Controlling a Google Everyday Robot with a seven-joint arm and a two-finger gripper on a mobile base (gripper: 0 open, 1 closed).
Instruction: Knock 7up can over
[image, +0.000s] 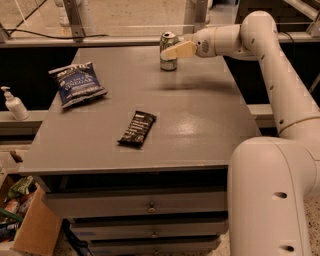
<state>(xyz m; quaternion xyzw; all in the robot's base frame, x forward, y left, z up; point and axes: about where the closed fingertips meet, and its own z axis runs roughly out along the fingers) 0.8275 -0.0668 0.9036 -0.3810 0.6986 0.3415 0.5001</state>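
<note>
Nearest, a dark snack bar (137, 128) is noted lying flat near the middle of the grey counter (200, 115), towards its front edge. Further back, a dark blue chip bag (77, 83) is found by the left edge. At the far edge, the 7up can (168, 64) is seen upright, with the tool (170, 53) laid against its right side. Whether the tool is apart or together cannot be told.
</note>
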